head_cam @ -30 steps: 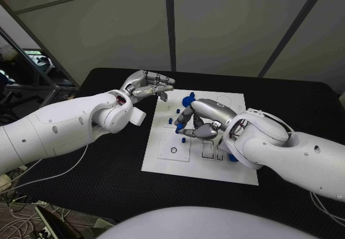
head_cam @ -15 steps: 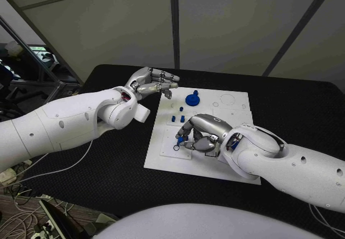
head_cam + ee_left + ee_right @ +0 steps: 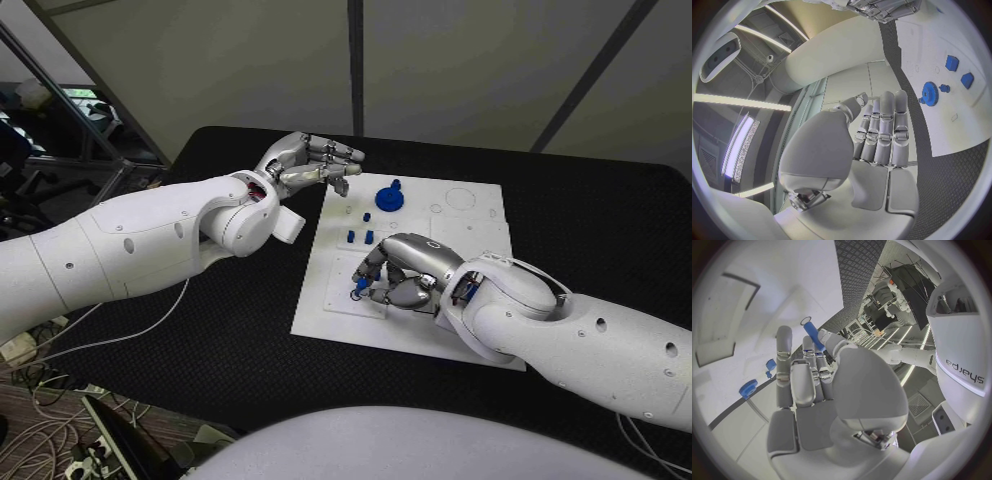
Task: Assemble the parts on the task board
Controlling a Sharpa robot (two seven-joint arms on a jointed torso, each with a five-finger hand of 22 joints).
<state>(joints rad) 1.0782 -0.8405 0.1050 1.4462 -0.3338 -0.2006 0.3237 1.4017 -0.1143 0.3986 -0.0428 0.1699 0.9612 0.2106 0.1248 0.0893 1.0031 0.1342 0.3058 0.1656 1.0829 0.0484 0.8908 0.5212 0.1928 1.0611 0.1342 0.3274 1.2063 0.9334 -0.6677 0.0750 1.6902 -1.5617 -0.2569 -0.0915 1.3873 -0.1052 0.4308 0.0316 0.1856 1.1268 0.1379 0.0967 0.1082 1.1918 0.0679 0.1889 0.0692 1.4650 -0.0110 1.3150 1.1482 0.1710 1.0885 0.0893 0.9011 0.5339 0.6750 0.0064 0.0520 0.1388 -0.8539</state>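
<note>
1. My right hand (image 3: 398,275) pinched a small blue peg (image 3: 359,285) just above the task board (image 3: 325,315), near its front-left hole.
2. The blue gear (image 3: 389,196) stood at the board's far side.
3. My left hand (image 3: 312,163) hovered over the worktop (image 3: 231,340), fingers curled, holding nothing.

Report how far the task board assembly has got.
Already standing on the task board: a blue gear and three small blue pegs. In hand: the right hand pinches a blue pin just above a round hole in the board. The left hand hovers with fingers curled, holding nothing. Left: seating that pin.
</note>
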